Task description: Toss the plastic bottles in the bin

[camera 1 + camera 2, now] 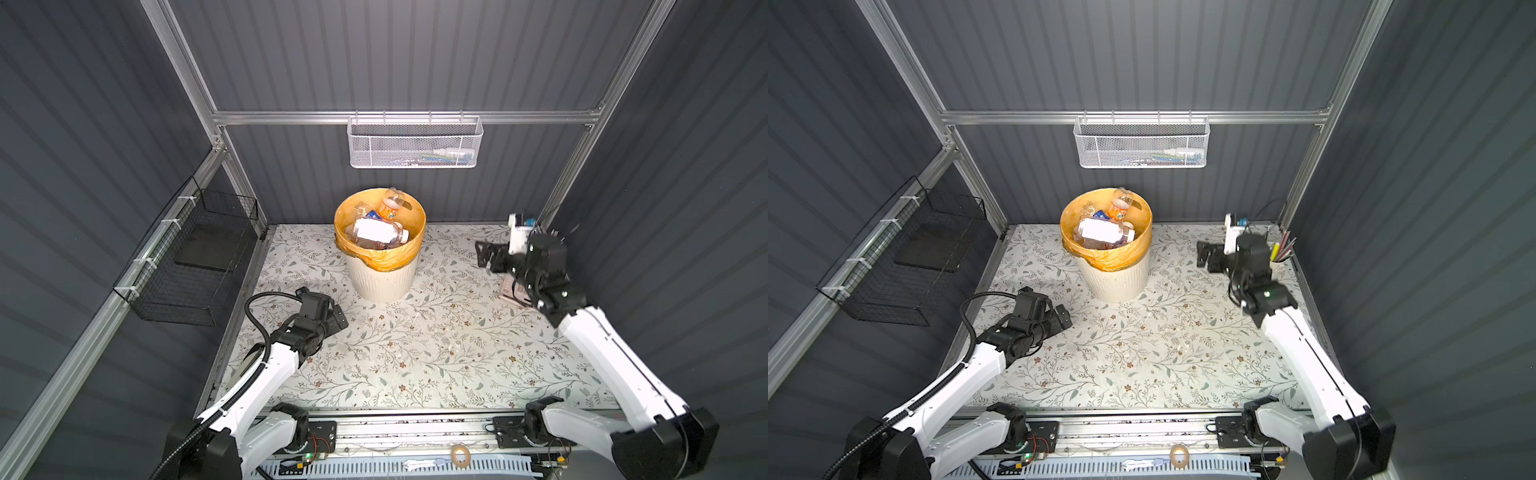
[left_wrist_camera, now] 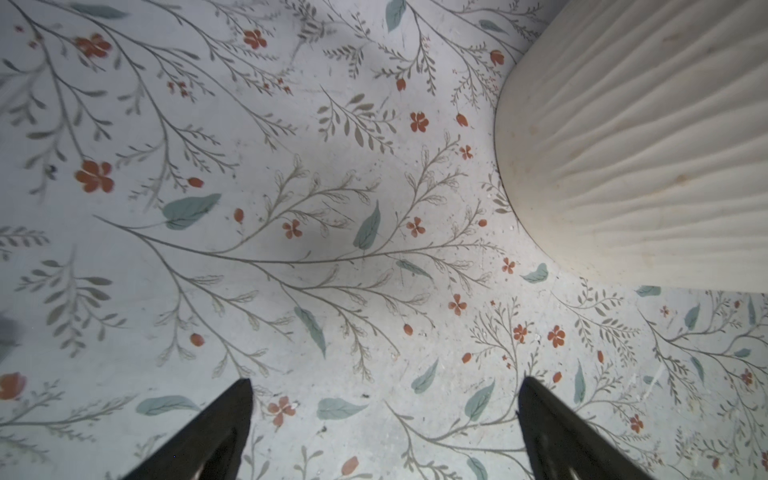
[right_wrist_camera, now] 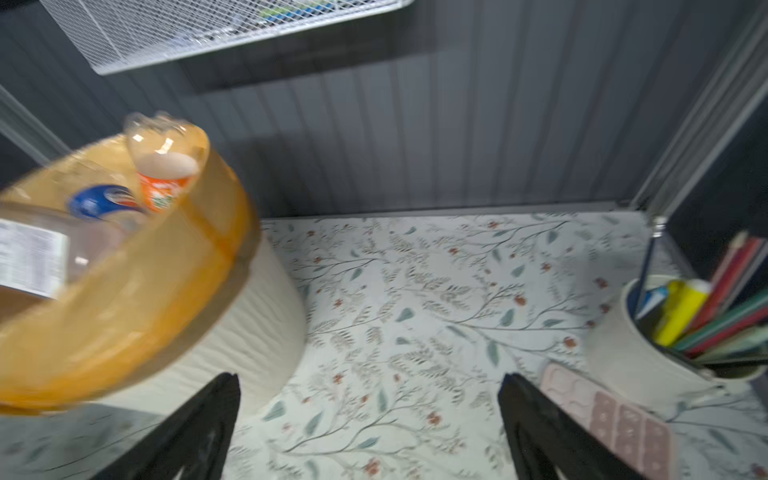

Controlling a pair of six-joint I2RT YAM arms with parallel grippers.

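A tabletop (image 1: 415,353) covered with a floral-patterned sheet is seen in both top views. The bin (image 1: 380,278) is stood on it towards the back edge. Well to the right of the bin, by the back corner, a white cup of pens (image 3: 631,353) is set. A pink-keyed calculator (image 3: 615,424) is laid flat just beside that cup.

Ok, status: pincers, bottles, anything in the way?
Left pincer open, empty, near the bin. Right pincer open, empty. Bottles piled in bin, none seen on table. Pen cup and calculator by right pincer, nothing blocking.
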